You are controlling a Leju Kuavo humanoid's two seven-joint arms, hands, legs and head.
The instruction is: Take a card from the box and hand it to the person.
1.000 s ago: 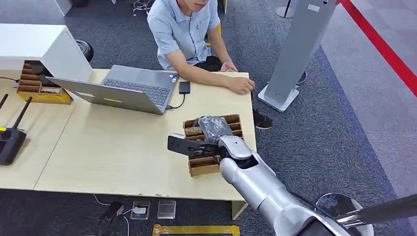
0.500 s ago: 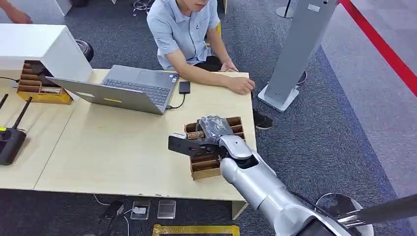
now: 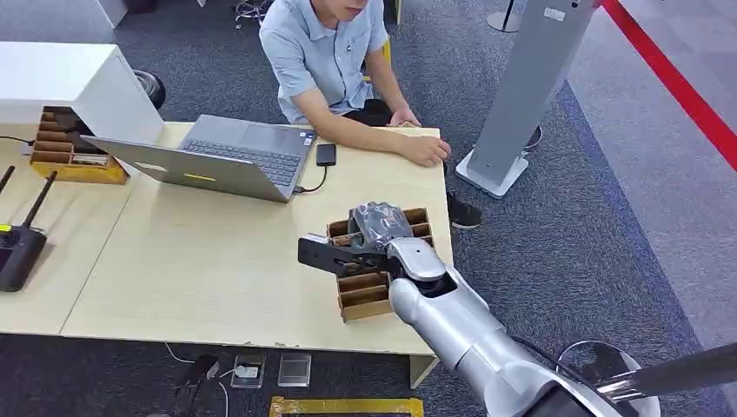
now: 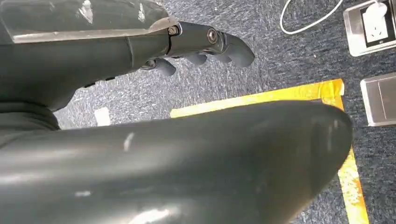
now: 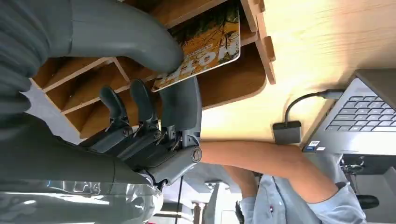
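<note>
A wooden slotted box sits near the table's right front corner. My right hand reaches into its far slots. In the right wrist view the thumb and a dark finger pinch a card printed in orange and yellow. The card still lies partly inside a slot of the box. The person sits at the table's far side, with one hand resting on the table beyond the box. My left hand hangs above the floor, fingers loosely apart, holding nothing.
An open laptop with a small black device cabled to it stands left of the box. A second wooden box and a black router sit at the far left. A grey stand rises right of the table.
My right hand has shifted slightly away from me over the box, and the box's near end has slid a little to the right. The person has not moved.
</note>
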